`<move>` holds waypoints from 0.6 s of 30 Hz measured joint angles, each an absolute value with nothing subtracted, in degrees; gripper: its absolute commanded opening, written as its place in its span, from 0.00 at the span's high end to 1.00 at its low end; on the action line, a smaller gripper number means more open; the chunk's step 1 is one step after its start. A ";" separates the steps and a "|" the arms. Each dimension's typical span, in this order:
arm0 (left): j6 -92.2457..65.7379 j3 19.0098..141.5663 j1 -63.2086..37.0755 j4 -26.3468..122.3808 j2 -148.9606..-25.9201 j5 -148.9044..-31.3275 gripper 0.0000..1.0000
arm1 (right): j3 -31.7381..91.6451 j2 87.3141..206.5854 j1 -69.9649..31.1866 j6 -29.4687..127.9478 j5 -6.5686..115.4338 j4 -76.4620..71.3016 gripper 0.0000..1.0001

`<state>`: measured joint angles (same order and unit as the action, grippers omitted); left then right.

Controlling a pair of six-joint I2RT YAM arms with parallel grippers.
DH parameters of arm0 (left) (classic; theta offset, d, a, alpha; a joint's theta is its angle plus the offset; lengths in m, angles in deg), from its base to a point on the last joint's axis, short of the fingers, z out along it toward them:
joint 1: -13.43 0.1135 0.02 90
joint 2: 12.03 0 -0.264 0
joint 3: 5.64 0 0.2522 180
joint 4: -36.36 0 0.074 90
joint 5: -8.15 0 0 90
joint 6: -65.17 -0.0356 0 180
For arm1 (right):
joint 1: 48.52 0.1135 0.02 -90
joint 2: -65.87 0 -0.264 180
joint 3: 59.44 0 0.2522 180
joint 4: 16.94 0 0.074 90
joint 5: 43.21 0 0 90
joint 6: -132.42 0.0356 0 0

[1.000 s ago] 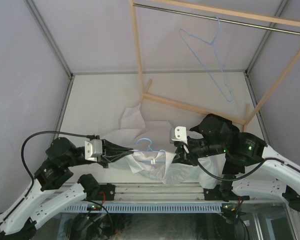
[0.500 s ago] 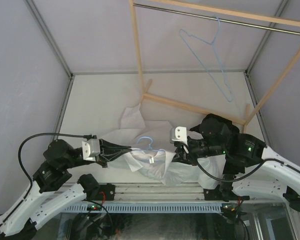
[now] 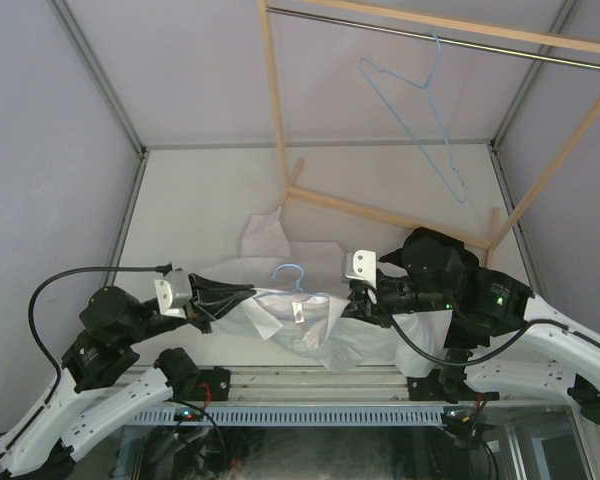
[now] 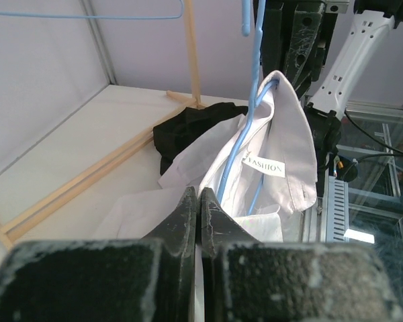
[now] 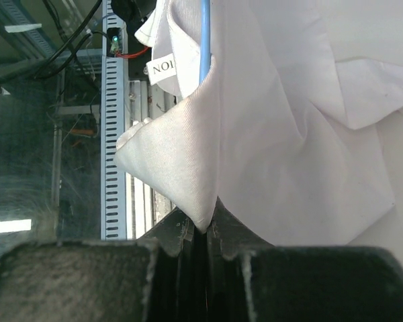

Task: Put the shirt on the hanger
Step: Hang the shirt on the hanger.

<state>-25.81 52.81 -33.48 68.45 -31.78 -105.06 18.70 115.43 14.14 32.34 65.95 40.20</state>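
Note:
The white shirt (image 3: pixel 305 322) hangs stretched between my two grippers near the table's front edge. A light blue hanger (image 3: pixel 292 277) sits inside its collar, hook upward. My left gripper (image 3: pixel 252 293) is shut on the shirt's left shoulder fabric, and my right gripper (image 3: pixel 346 306) is shut on its right side. In the left wrist view the gripper (image 4: pixel 199 196) pinches white cloth, with the hanger (image 4: pixel 252 100) and the labelled collar (image 4: pixel 290 154) just beyond. In the right wrist view the gripper (image 5: pixel 205 227) pinches a fold of the shirt (image 5: pixel 289 134) below the hanger wire (image 5: pixel 205 40).
A wooden rack (image 3: pixel 274 120) with a metal rail (image 3: pixel 430 36) stands at the back; a second blue hanger (image 3: pixel 425 120) hangs on it. The rack's base bars (image 3: pixel 380 213) lie on the table. A black garment (image 4: pixel 188 131) lies behind the shirt. The table's front rail (image 3: pixel 310 412) is close.
Both grippers have shifted slightly with the shirt. The left gripper has pulled back to the left, stretching the shirt wider, and the hanger hook stands higher.

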 measured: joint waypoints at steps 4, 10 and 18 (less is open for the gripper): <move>-24.84 52.81 -33.59 69.32 -31.80 -103.24 1.00 | 18.39 115.45 14.14 32.36 65.27 39.76 1.00; -23.90 52.85 -33.70 71.31 -34.10 -100.16 1.00 | 18.31 115.41 14.09 32.36 64.88 39.46 1.00; -22.86 53.66 -33.70 73.82 -41.68 -97.38 1.00 | 17.72 114.82 14.25 32.16 65.51 39.96 1.00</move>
<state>-22.86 53.66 -33.70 73.82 -41.68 -97.38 17.72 114.82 14.25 32.16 65.51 39.96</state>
